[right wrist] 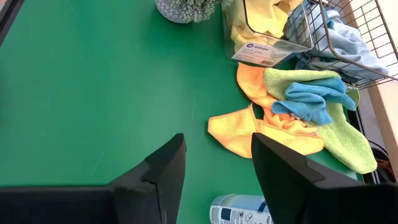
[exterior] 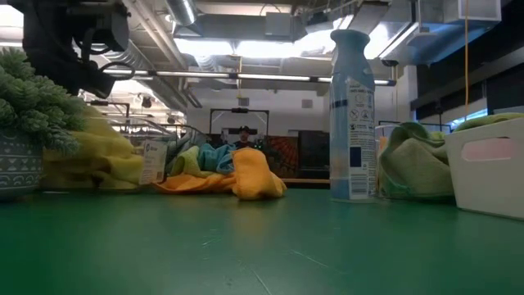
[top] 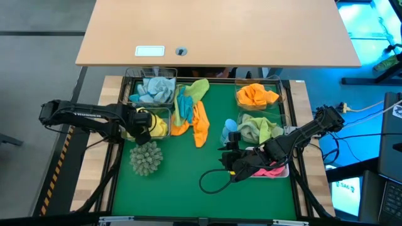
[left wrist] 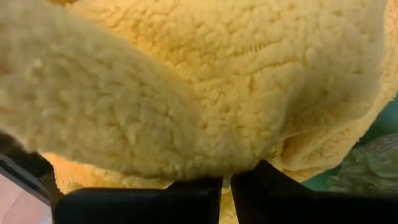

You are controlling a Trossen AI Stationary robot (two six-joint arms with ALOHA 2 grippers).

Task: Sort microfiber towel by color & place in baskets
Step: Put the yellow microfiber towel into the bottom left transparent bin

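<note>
Microfiber towel (top: 200, 122) pieces lie loose at upper middle of the high view, between the baskets (top: 257, 95). Left gripper (top: 143, 121) sits over the yellow cloth (top: 157, 125) at left. In the left wrist view its fingers (left wrist: 193, 190) pinch that cloth. In the right wrist view, the right gripper (right wrist: 217, 165) hangs wide apart, holding nothing.

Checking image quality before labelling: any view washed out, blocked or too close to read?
Left wrist view: almost filled by the yellow towel, very close, only the fingertips showing. Low view: bright ceiling lights behind, so the spray bottle and foreground read dark. High view: evenly lit green mat. Right wrist view: clear, the right gripper open over the mat.
</note>
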